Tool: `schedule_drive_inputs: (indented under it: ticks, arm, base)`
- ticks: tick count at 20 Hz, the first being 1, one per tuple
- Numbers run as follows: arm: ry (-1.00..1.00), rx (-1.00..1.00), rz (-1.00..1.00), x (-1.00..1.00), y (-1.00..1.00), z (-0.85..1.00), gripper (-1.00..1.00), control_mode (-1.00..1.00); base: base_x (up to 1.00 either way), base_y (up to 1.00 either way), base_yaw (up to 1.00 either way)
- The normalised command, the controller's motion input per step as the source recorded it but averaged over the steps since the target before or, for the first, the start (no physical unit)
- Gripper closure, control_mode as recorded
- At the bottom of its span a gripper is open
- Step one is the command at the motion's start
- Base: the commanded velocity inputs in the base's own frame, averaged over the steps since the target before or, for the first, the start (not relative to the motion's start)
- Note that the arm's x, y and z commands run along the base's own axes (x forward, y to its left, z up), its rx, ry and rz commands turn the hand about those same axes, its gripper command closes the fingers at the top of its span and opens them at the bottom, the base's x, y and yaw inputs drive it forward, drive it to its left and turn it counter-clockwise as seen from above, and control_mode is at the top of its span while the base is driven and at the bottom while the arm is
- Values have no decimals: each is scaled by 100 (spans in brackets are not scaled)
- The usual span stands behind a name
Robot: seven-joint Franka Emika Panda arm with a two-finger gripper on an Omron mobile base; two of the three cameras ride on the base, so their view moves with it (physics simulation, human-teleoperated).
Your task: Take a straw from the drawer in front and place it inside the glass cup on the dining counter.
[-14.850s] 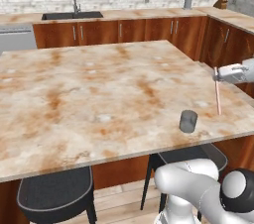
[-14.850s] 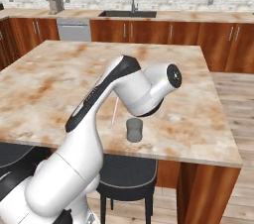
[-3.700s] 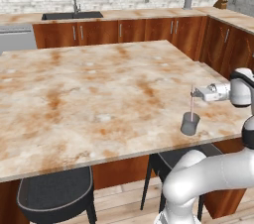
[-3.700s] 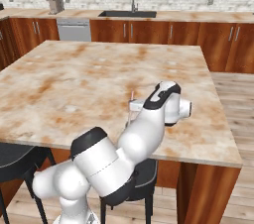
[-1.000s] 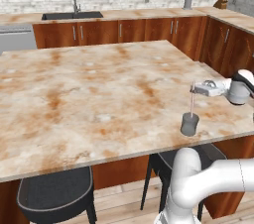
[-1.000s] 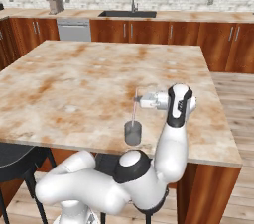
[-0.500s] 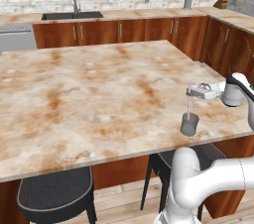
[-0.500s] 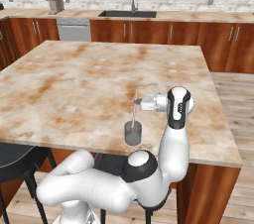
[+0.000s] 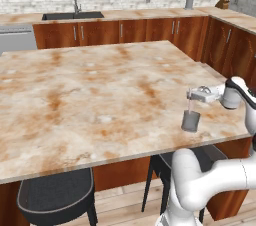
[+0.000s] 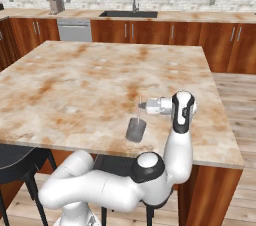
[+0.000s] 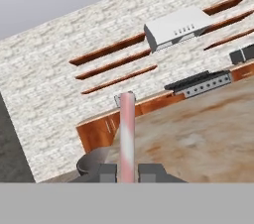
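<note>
Lower than half a second ago, the straw (image 9: pixel 189 105) now hangs upright with its bottom end inside the glass cup (image 9: pixel 190 120), its top pinched between the clenched jaws of the gripper (image 9: pixel 190 94). Cup and straw stand near the right front corner of the dining counter (image 9: pixel 90 95). Beyond, a sink (image 10: pixel 128 14) sits in the wall-side worktop.

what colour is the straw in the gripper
Pale pinkish-white; the straw shows best in the hand view, pinched by the gripper.
</note>
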Motion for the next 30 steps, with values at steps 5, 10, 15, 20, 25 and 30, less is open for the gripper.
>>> schedule_drive_inputs:
  ticks: [5,10,15,20,25,30]
  arm:
    - [0,0,4,-17,-10,-29,100,-100]
    - [2,0,3,-45,30,-21,-100,-100]
    - [0,0,2,-45,17,9,-100,-100]
    - [0,1,0,-17,4,40,-100,-100]
    - [-14,1,0,-13,0,89,-100,-100]
    - [-42,-10,0,-58,17,100,-100,-100]
  base:
    - [0,0,0]
    - [0,0,0]
    - [0,0,0]
    - [0,0,0]
    - [0,0,0]
    - [0,0,0]
